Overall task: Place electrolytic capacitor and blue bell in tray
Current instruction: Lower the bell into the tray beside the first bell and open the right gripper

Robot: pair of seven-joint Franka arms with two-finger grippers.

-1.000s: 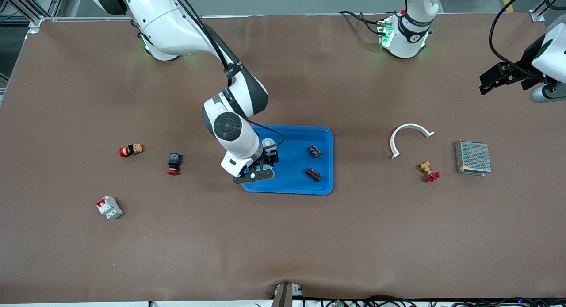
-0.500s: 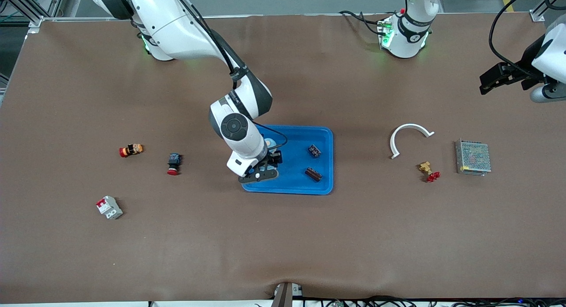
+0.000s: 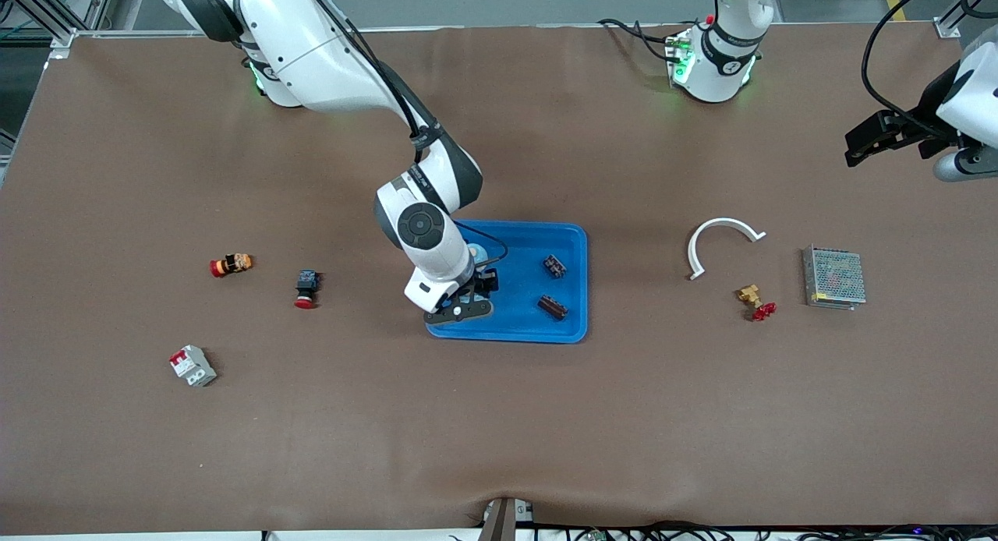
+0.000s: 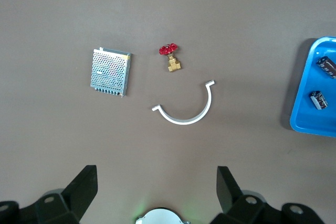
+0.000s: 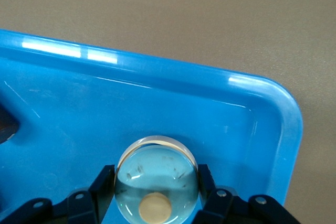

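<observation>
Your right gripper pinches the blue bell, a glossy pale dome with a tan button, low inside the smooth bright-blue tray. Two dark ridged capacitors lie there too. Your left gripper waits, fingers spread.
</observation>
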